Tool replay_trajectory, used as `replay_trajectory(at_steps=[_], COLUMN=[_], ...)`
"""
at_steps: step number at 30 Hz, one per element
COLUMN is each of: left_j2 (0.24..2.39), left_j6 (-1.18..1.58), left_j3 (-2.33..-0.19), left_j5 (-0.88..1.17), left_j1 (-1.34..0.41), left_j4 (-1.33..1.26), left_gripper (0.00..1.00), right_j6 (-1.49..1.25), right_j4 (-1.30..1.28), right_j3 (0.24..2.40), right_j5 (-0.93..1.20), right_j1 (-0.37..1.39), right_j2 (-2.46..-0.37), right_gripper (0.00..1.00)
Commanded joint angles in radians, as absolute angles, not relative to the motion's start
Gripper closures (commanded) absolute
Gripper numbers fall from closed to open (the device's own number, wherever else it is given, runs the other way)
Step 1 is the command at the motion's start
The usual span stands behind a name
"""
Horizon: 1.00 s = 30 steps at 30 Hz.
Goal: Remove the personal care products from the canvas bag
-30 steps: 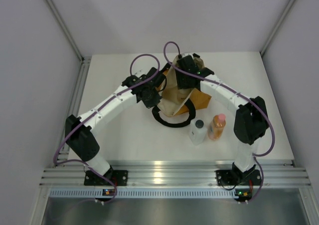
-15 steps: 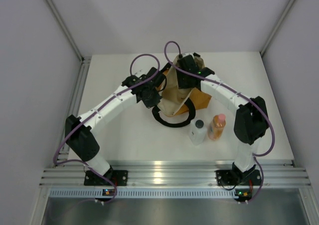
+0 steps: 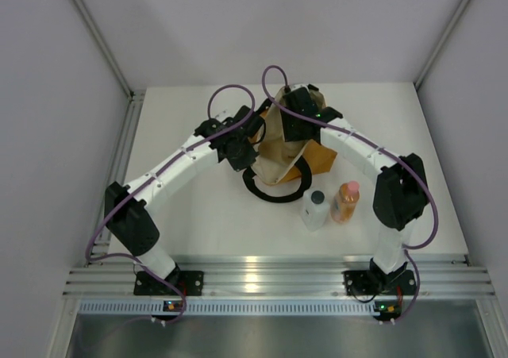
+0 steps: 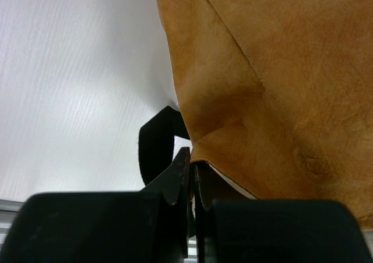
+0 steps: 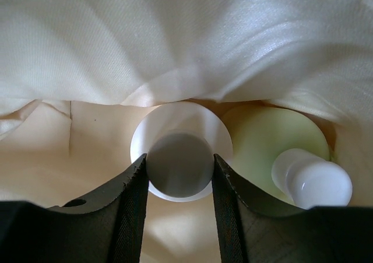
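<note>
The canvas bag (image 3: 319, 159) lies at the table's middle back with its cream lining (image 3: 278, 158) showing. My left gripper (image 3: 252, 131) is shut on the bag's edge (image 4: 201, 152), holding its mouth; the black handle (image 4: 152, 149) hangs just beyond. My right gripper (image 3: 295, 126) reaches into the bag. In the right wrist view its fingers (image 5: 131, 199) press both sides of the lid of the cream bottle (image 5: 179, 164). The yellow-green bottle (image 5: 268, 134) with a white cap (image 5: 312, 184) stands beside it on the right. The white bottle with a dark cap (image 3: 314, 209) and the orange bottle with a pink cap (image 3: 345, 202) stand on the table.
The bag's lining (image 5: 175, 41) folds low over the two bottles inside. A black loop handle (image 3: 274, 193) lies on the table in front of the bag, next to the white bottle. Grey walls enclose the table on three sides.
</note>
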<state>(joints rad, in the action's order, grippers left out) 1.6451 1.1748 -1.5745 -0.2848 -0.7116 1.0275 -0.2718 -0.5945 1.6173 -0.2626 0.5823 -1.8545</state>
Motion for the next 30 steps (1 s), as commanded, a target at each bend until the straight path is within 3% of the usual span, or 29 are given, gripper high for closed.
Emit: replay_trajectory(at_steps=[1, 30], left_j2=[1.658, 1.663], left_j6=[1.167, 1.169], left_j3=[-1.609, -1.618], left_j5=[-0.278, -0.285], left_j1=[-0.707, -0.7], left_j4=[1.035, 1.035], left_gripper=[1.0, 1.0], right_j6=[-0.267, -0.167], right_j4=[-0.572, -0.54], right_j3=[1.658, 1.666], right_j5=[-0.227, -0.169], right_j1=[0.592, 0.673], right_j2=[-1.778, -1.566], right_gripper=[1.0, 1.0])
